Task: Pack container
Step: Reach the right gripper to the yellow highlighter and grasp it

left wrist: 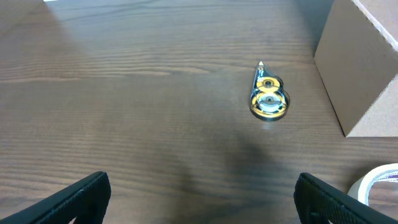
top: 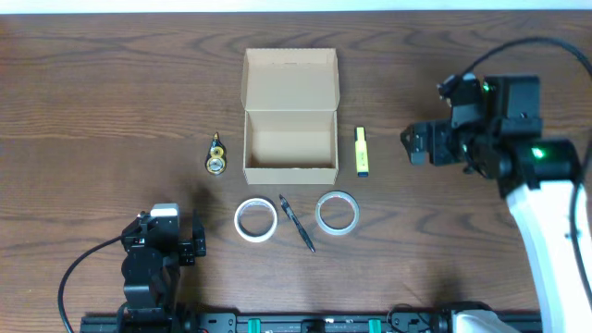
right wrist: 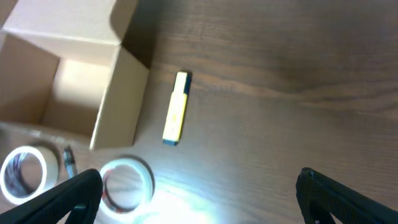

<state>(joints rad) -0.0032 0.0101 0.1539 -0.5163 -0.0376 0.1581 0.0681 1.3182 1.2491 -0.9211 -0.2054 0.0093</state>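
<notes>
While left pincer (left wrist: pixel 200 199) and right pincer (right wrist: pixel 200 198) gape, container (top: pixel 289 141) mouth-up, flap rearward, lengthwise left-right.

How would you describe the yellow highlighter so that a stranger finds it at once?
Start at the open cardboard box in the middle of the table. Beside its wall on the robot's right side lies the highlighter. It alone is a short yellow stick with a dark end; the pen is thin and dark.
</notes>
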